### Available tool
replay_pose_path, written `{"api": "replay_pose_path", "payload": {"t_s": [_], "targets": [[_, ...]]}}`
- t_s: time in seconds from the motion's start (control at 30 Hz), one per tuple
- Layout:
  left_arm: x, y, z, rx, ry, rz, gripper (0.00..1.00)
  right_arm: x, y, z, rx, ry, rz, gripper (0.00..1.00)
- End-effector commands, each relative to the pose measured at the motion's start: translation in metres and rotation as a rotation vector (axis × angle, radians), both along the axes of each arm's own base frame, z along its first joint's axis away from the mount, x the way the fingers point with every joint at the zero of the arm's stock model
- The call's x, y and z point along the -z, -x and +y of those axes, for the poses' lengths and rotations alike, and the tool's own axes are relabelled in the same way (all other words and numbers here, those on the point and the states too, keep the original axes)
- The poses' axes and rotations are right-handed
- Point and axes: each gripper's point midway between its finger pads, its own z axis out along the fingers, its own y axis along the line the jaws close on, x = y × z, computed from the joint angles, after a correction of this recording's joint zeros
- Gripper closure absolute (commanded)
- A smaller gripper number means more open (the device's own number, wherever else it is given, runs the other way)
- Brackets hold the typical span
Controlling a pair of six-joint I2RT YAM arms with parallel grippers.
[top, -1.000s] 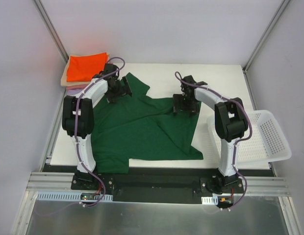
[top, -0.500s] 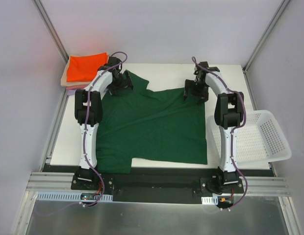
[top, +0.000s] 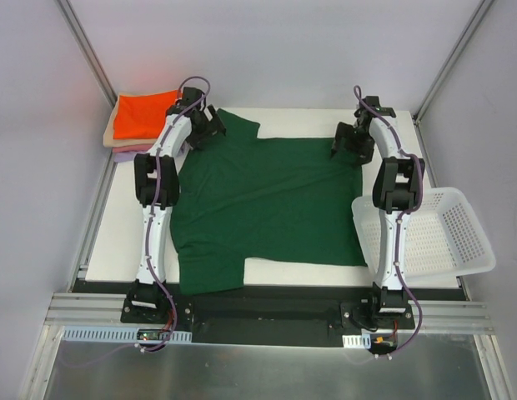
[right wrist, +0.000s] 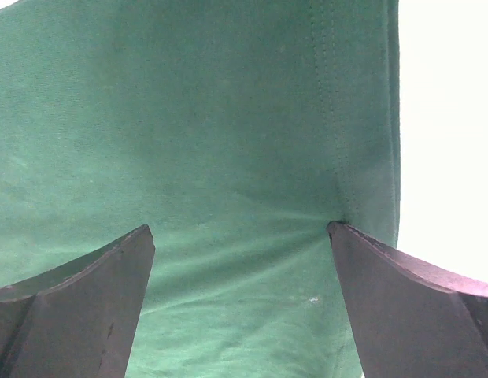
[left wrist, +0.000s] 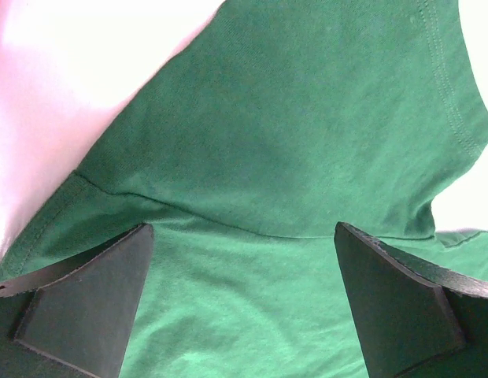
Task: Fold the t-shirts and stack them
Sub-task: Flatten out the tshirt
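The dark green t-shirt [top: 267,200] lies spread flat on the white table [top: 108,242]; one sleeve hangs over the near edge. My left gripper [top: 205,129] is at the shirt's far left sleeve, open, its jaws wide apart over green cloth [left wrist: 307,134]. It also shows in the left wrist view [left wrist: 242,228]. My right gripper [top: 350,142] is at the shirt's far right corner, open over the hem [right wrist: 330,118], with one fingertip [right wrist: 362,260] pressing wrinkles into the cloth. It also shows in the right wrist view [right wrist: 238,228]. A folded orange shirt [top: 143,112] tops a beige one [top: 111,136] and a pink one [top: 125,154] at the far left.
A white mesh basket [top: 446,229] overhangs the table's right edge, beside the right arm. The folded stack sits in the far left corner against the wall. Grey walls close in both sides. A bare strip of table runs along the left.
Both grippers have moved away from me, the right one also outward, to the far corners. The green shirt went from spread out but creased to smoother.
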Motion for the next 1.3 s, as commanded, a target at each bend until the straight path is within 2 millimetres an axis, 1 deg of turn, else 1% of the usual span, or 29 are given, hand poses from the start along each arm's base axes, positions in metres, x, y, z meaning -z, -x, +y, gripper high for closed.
{"api": "replay_pose_path", "payload": {"t_s": [0.0,0.13,0.3,0.4,0.43,0.5,0.57,0.67,0.7,0.8,0.93,1.0,1.03,1.07,1.13,1.17,1.2,1.23,1.27], "targets": [[-0.001,-0.018,0.000,-0.035,0.016,-0.048,0.01,0.007,-0.016,-0.002,-0.003,-0.012,-0.046,0.04],[0.003,-0.025,0.012,-0.074,0.005,-0.061,0.01,0.002,-0.024,0.006,-0.022,-0.049,-0.078,0.04],[0.005,-0.040,0.030,-0.114,0.030,-0.092,0.01,-0.009,-0.042,0.013,-0.046,-0.091,-0.148,0.04],[0.006,-0.050,0.034,-0.119,0.051,-0.121,0.01,-0.012,-0.048,0.014,-0.054,-0.112,-0.176,0.04],[0.006,-0.053,0.035,-0.118,0.055,-0.130,0.01,-0.013,-0.048,0.015,-0.059,-0.116,-0.180,0.04],[0.001,-0.061,0.033,-0.102,0.060,-0.166,0.01,-0.014,-0.046,0.017,-0.064,-0.119,-0.179,0.04],[-0.002,-0.067,0.036,-0.101,0.046,-0.198,0.01,-0.016,-0.039,0.021,-0.073,-0.125,-0.165,0.04],[-0.010,-0.074,0.048,-0.122,0.024,-0.231,0.01,-0.017,-0.028,0.026,-0.090,-0.111,-0.145,0.04],[-0.013,-0.075,0.049,-0.118,0.028,-0.240,0.01,-0.017,-0.025,0.028,-0.100,-0.105,-0.142,0.04],[-0.023,-0.078,0.050,-0.101,0.036,-0.270,0.01,-0.018,-0.020,0.026,-0.107,-0.054,-0.141,0.04],[-0.036,-0.079,0.039,-0.035,0.064,-0.303,0.01,-0.024,-0.028,0.009,-0.067,0.023,-0.168,0.04],[-0.048,-0.079,0.031,0.003,0.073,-0.331,0.01,-0.034,-0.035,0.007,-0.069,0.030,-0.200,0.04],[-0.057,-0.079,0.028,0.018,0.076,-0.347,0.01,-0.042,-0.039,0.008,-0.080,0.030,-0.221,0.04],[-0.067,-0.078,0.022,0.043,0.073,-0.369,0.01,-0.058,-0.046,0.013,-0.104,0.004,-0.268,0.04],[-0.097,-0.076,0.013,0.084,0.048,-0.423,0.01,-0.086,-0.053,0.026,-0.139,-0.034,-0.335,0.04],[-0.116,-0.072,0.007,0.111,0.030,-0.456,0.01,-0.100,-0.052,0.032,-0.161,-0.042,-0.360,0.04],[-0.133,-0.068,0.002,0.140,0.004,-0.489,0.01,-0.113,-0.049,0.039,-0.185,-0.037,-0.387,0.04],[-0.156,-0.061,-0.002,0.154,-0.015,-0.521,0.01,-0.126,-0.045,0.044,-0.202,-0.018,-0.412,0.04],[-0.172,-0.052,-0.009,0.181,-0.029,-0.541,0.01,-0.130,-0.037,0.050,-0.231,0.007,-0.417,0.04]]}}
